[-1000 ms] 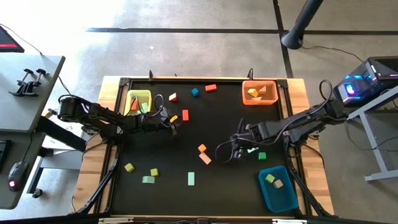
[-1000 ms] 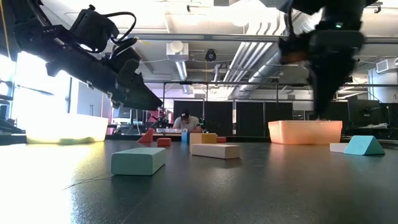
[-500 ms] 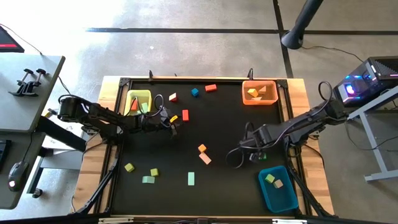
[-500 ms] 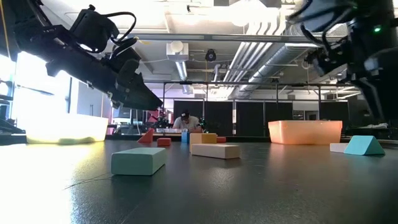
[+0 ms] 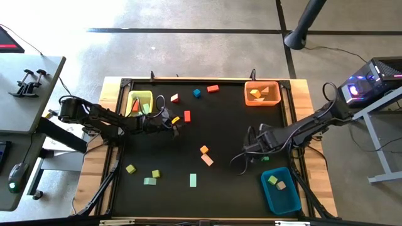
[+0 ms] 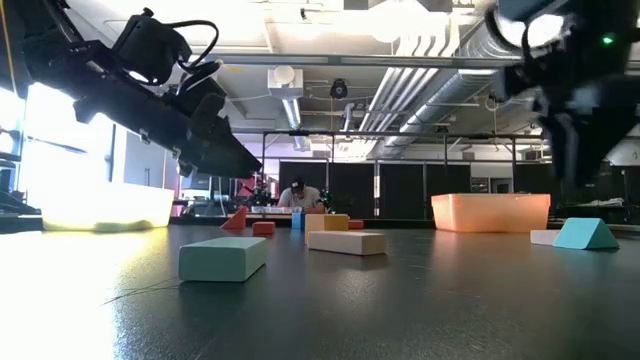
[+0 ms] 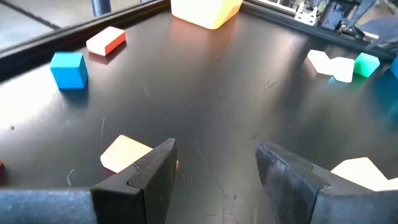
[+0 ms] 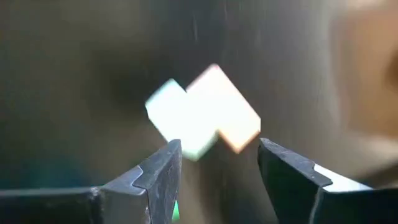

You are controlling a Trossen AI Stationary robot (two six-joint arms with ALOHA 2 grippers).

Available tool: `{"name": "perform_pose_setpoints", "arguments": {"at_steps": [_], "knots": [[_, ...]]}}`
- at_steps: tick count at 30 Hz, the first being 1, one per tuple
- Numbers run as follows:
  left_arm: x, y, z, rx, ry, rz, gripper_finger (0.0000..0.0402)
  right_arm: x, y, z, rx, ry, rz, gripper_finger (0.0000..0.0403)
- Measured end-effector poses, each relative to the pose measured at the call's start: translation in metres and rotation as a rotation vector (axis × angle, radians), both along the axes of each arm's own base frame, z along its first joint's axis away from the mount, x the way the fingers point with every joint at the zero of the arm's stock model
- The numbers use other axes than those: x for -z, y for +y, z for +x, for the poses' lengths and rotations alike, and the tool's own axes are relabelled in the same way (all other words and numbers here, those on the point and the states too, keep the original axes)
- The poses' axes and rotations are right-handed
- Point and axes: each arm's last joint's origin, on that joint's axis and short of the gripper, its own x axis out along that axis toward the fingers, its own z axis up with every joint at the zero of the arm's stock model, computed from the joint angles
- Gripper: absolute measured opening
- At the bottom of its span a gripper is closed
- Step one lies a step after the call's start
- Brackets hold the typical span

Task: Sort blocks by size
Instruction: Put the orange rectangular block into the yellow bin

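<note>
The right pincer hangs over the right half of the desk, just left of the blue bin. Its jaws are spread, and nothing sits between them. Its wrist view is smeared, so this is hedged: two pale blocks, one mint and one pink-tan, seem to lie corner to corner just ahead of the fingers.

That pairing is the main risk. If the pincer closes on both, it may grip them askew, let one slip, or carry two unlike sizes into one bin. The blur suggests the arm is moving fast, so a hasty descent could also knock the pair aside.

The small green block lies close by the arm and could be swept along, perhaps against the blue bin's wall.

The left pincer hovers in the far left part of the desk, just right of the yellow bin, jaws spread and empty. A red-orange block sits close by its finger, so a careless drop could nudge it. Other blocks lie scattered near and far, still unsorted.
</note>
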Motion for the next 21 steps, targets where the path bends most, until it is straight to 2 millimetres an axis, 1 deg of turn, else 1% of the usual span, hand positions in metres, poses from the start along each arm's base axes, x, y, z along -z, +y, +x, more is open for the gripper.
{"name": "perform_pose_setpoints", "arguments": {"at_steps": [4,7,9,12,15,17,21], "knots": [[0.001,0.002,-0.001,-0.042,-0.023,-0.071,0.0207,-0.01,0.0,0.013,-0.012,-0.239,-0.091,0.0206],[0.004,0.008,-0.003,-0.088,0.007,-0.11,0.0207,-0.017,0.002,0.029,-0.031,-0.437,-0.15,0.0206],[0.007,0.015,-0.005,-0.139,0.061,-0.15,0.0207,-0.016,0.005,0.039,-0.065,-0.579,-0.176,0.0206],[0.008,0.025,-0.004,-0.233,0.123,-0.196,0.0207,-0.004,0.003,0.049,-0.116,-0.764,-0.195,0.0206],[0.002,0.032,0.003,-0.308,0.18,-0.194,0.0207,0.008,-0.006,0.051,-0.075,-0.951,-0.183,0.0206],[-0.003,0.036,0.013,-0.346,0.219,-0.171,0.0207,0.013,-0.012,0.049,-0.028,-1.05,-0.172,0.0206],[-0.004,0.043,0.035,-0.374,0.336,-0.142,0.0207,0.016,-0.02,0.046,0.03,-1.167,-0.158,0.0206]]}}
